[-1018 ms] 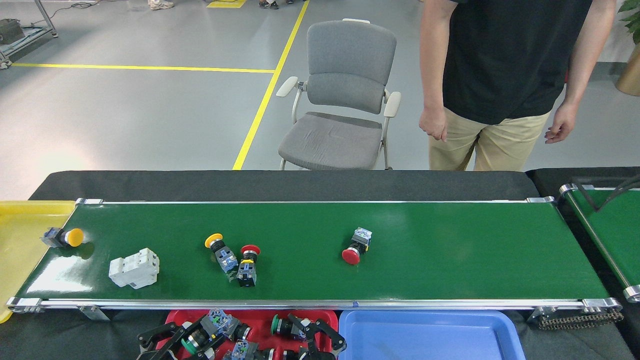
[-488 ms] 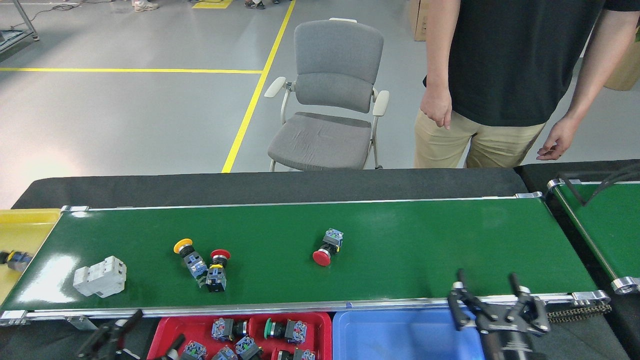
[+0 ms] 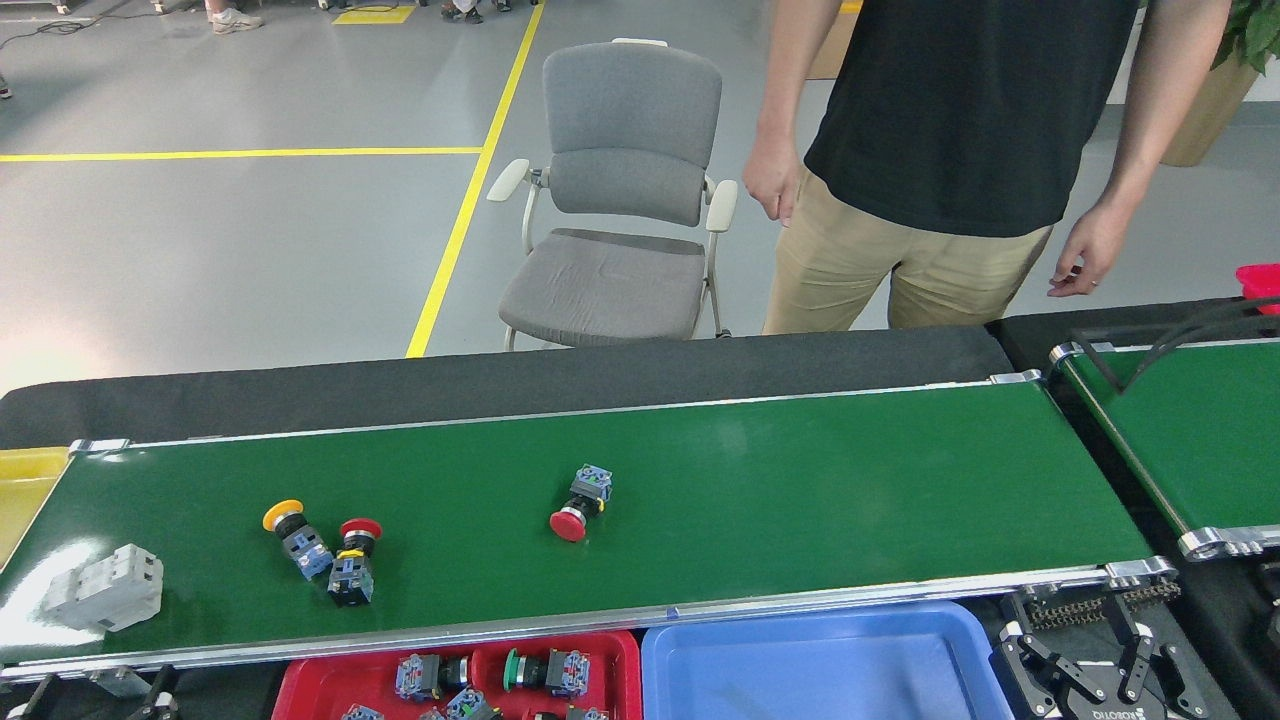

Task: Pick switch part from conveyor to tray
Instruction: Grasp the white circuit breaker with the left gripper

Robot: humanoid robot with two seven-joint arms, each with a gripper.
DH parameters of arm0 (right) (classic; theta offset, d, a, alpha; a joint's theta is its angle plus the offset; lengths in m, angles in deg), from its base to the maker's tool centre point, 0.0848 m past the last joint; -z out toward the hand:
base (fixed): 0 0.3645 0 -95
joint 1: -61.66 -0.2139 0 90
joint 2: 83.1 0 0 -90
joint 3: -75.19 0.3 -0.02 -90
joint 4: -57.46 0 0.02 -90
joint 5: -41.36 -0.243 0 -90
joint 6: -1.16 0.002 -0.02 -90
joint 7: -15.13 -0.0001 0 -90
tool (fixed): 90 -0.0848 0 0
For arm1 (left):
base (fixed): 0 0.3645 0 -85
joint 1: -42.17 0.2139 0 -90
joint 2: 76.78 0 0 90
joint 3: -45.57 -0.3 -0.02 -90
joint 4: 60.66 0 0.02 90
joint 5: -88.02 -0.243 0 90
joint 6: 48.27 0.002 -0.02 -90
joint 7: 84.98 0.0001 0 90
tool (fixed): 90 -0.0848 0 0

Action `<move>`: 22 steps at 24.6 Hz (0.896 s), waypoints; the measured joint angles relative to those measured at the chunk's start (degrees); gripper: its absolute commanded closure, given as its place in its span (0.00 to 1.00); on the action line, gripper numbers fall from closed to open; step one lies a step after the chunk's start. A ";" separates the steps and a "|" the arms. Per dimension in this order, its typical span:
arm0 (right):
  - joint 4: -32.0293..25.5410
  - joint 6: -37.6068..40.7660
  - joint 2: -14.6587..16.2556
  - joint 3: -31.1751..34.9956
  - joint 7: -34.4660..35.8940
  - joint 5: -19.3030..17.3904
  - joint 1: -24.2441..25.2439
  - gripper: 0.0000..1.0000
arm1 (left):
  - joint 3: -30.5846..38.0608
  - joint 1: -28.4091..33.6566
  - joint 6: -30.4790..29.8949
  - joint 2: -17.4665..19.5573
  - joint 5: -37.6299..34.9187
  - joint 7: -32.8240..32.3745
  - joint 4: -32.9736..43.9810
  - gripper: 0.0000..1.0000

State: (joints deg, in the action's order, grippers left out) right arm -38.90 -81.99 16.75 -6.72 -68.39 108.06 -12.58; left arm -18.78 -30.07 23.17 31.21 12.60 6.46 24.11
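The conveyor (image 3: 800, 480) is a long glossy green belt with silver rails. Three switch parts lie on it: a yellow-capped one (image 3: 290, 535) touching a red-capped one (image 3: 352, 570) at the left, and a lone red-capped one (image 3: 580, 503) near the middle. Below the near rail a red tray (image 3: 300, 685) holds several switch parts. My right gripper (image 3: 1085, 665) is low at the bottom right, beside the belt's end, open and holding nothing. Only two dark tips of my left gripper (image 3: 100, 692) peek in at the bottom left edge, spread apart.
A white breaker block (image 3: 103, 587) lies at the belt's left end, near a yellow bin (image 3: 25, 480). A blue tray (image 3: 820, 665) sits right of the red one. A second green belt (image 3: 1200, 440) is at the right. A person (image 3: 950, 150) and a grey chair (image 3: 610, 230) are behind the table.
The parts on the belt have shifted left in view. My right gripper moved from above the near rail to the bottom right corner. My left gripper slid left, almost out of frame.
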 measured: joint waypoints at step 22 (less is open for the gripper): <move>0.30 5.44 0.01 -0.24 -0.47 -0.02 -0.04 0.00 | -3.27 -20.28 0.56 11.86 3.49 -0.78 -27.14 0.01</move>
State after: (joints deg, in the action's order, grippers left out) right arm -38.60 -76.55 16.76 -6.96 -68.86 108.04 -12.61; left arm -22.05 -50.34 23.73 43.07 16.09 5.68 -3.02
